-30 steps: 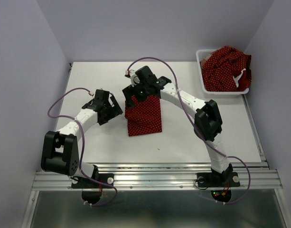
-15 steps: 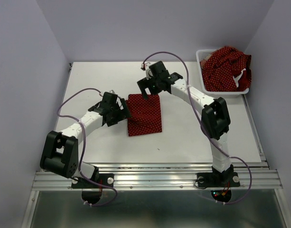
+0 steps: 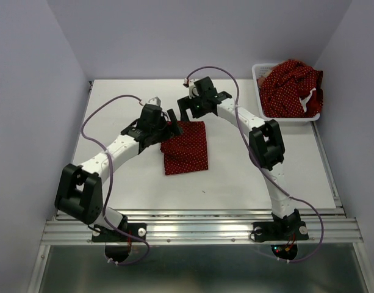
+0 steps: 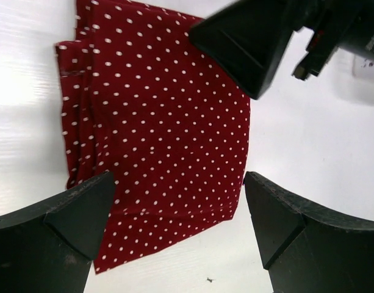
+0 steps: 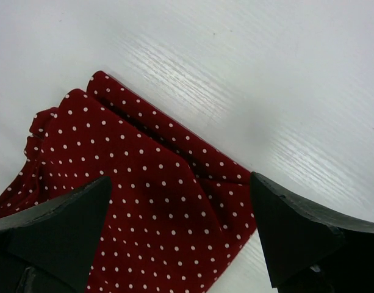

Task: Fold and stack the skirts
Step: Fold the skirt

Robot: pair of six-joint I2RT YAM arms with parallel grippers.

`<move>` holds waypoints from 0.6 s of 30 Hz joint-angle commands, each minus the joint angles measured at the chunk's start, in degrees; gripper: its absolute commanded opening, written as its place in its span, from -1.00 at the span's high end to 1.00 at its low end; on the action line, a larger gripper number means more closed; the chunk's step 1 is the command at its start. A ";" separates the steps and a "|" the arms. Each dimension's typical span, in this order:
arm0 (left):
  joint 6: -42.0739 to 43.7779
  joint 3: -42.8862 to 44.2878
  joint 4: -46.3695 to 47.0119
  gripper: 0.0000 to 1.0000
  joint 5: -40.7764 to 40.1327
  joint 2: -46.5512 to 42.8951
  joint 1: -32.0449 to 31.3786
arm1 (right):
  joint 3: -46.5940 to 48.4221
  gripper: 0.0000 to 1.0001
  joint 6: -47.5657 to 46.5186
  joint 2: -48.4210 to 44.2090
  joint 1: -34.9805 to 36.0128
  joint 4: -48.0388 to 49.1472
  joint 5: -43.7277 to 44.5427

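One dark red skirt with white dots (image 3: 187, 149) lies folded flat in the middle of the white table (image 3: 113, 110). My left gripper (image 3: 170, 124) hovers open over the skirt's far left corner, nothing between its fingers. In the left wrist view the skirt (image 4: 156, 116) spreads under the open left gripper (image 4: 177, 180), and a black finger of the right gripper (image 4: 251, 43) shows above it. My right gripper (image 3: 187, 113) stands open just above the skirt's far edge. The right wrist view has a skirt corner (image 5: 150, 207) below the open right gripper (image 5: 179, 180).
A white mesh basket (image 3: 258, 91) stands at the table's far right corner, heaped with more dark red dotted cloth (image 3: 290, 82) and a pale strip (image 3: 309, 99). Purple cables loop over both arms. Grey walls close in on the left, back and right.
My left gripper has swung right and away from me to the skirt's far left corner. The right gripper has drawn back from over the skirt to its far edge. The skirt has not moved.
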 commanded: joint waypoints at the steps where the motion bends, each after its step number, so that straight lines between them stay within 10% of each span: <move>1: 3.00 2.34 1.55 -0.97 5.65 6.65 -1.79 | 4.62 -1.00 1.58 2.88 0.04 3.70 -2.83; 18: 2.82 -6.90 3.31 -0.97 5.23 13.97 -2.59 | -4.50 -1.00 4.30 2.97 0.04 4.48 -11.43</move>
